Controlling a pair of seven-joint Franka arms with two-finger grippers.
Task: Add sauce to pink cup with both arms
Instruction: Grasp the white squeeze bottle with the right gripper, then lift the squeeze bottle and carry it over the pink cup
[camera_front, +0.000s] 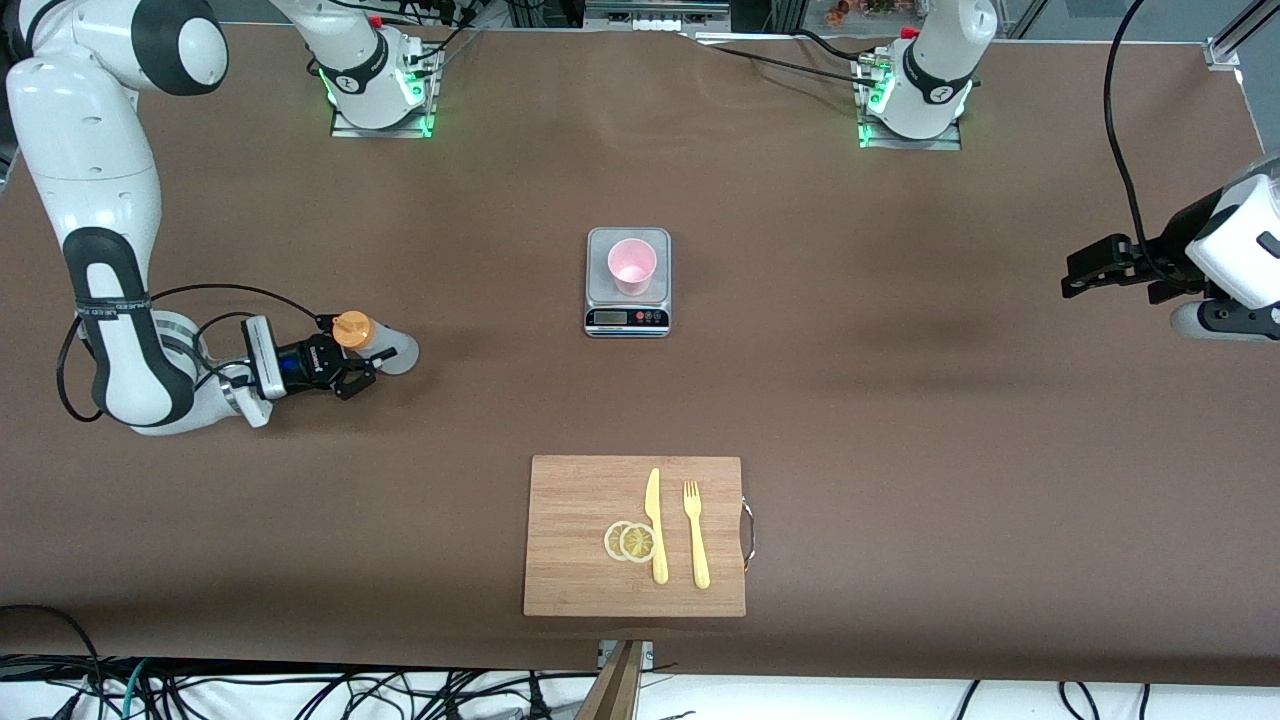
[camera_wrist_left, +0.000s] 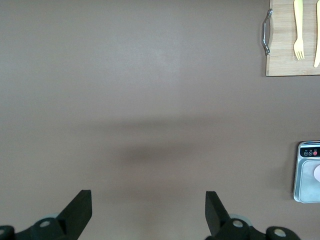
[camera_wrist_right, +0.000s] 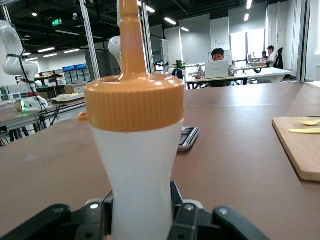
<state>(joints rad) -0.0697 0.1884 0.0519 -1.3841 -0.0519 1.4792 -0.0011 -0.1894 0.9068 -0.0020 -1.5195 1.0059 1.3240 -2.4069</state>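
Soft plastic bottle (camera_wrist_right: 137, 165), held off surface, pinched low between right gripper (camera_front: 352, 377) fingers; light, squashy, best held gently at waist. Left gripper (camera_wrist_left: 147, 212) waiting, spread wide, empty.

Two white arms (camera_front: 95, 190), dark grey joints, black cables, green-lit bases (camera_front: 380, 95); black two-finger grippers, silver screws beside the fingers (camera_wrist_right: 187, 220).

left tool (camera_wrist_left: 147, 215) open, waiting | right tool (camera_front: 350, 372) clamped, low
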